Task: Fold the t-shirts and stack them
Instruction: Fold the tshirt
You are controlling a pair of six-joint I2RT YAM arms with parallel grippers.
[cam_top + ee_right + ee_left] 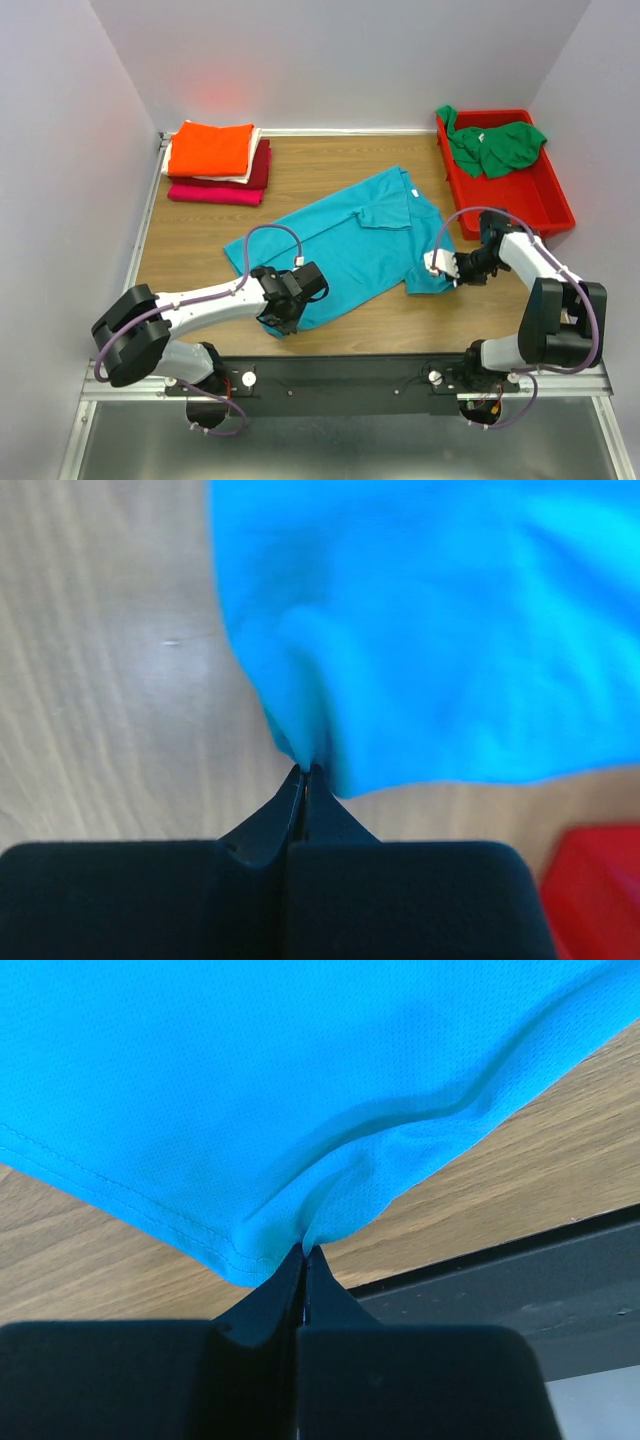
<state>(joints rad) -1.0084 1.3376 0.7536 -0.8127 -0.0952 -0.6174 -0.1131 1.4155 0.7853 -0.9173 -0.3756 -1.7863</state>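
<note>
Teal tee (350, 240) partly folded on table (190, 250), centre. Left gripper (305, 1252) pinched closed on tee's near hem corner. Right gripper (305, 770) pinched closed on tee's right edge. Green tee (495, 145) crumpled in red bin (555, 210), far right. Folded stack (215, 160), orange on top, far left.

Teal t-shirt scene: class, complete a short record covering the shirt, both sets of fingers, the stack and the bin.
Teal t-shirt: partly folded on table, centre
Left fingers: shut on its near hem corner
Right fingers: shut on its right edge
Folded stack: far left, orange on top
Red bin: far right, holds crumpled green t-shirt
</note>
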